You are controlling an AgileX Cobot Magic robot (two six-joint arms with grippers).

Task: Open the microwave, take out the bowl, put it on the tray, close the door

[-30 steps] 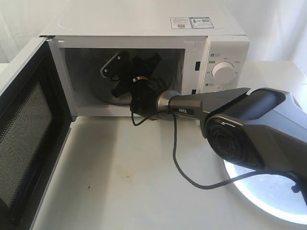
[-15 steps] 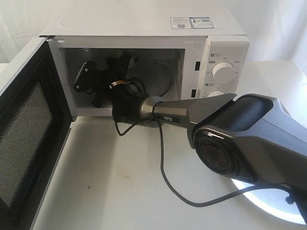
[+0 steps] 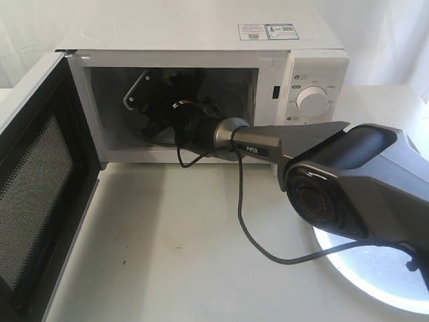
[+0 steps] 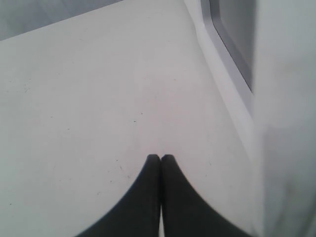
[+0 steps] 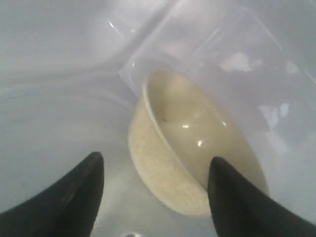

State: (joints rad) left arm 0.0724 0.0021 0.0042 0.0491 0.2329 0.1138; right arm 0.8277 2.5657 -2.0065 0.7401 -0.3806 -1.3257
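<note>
Reaching toward ten o'clock into the white boxy microwave (image 3: pixel 201 30), the right hand (image 5: pixel 155 157) is gaping wide and empty, straddling the small cream ceramic bowl (image 5: pixel 197 148). The bowl is looking rigid, glazed, probably slippery and breakable, so the rim wall is offering the best hold. The left hand (image 4: pixel 160 157) is hovering pinched shut and empty over the tabletop (image 4: pixel 74 98).

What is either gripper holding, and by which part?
Nothing held. Right gripper is open inside the microwave, the bowl just ahead in its gap, not clamped. Left gripper is shut on nothing.
</note>
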